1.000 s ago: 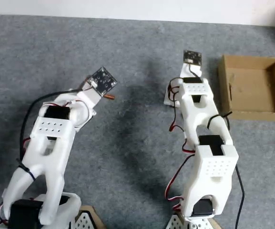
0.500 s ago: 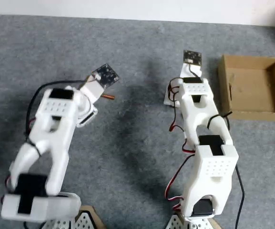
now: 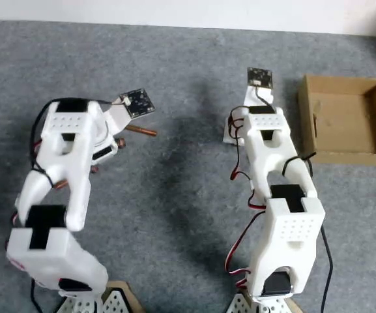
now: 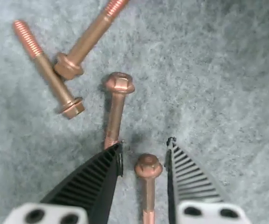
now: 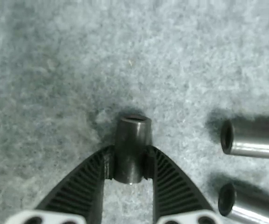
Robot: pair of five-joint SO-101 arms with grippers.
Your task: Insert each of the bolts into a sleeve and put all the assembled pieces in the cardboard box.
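Copper-coloured flanged bolts [image 4: 118,102] lie scattered on the grey carpet [image 3: 188,78], well apart from the open brown cardboard box [image 3: 344,158]. The left gripper [image 4: 145,145] stands part open astride one of these bolts [image 4: 148,167], its fingers clear of it. Nearer the box, the right gripper [image 5: 130,161] is closed on a short dark metal sleeve [image 5: 132,140]; two more steel sleeves [image 5: 253,139] lie just beside that one.

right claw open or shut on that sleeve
Shut on it: the right claw presses the dark sleeve from both sides, no gap showing.
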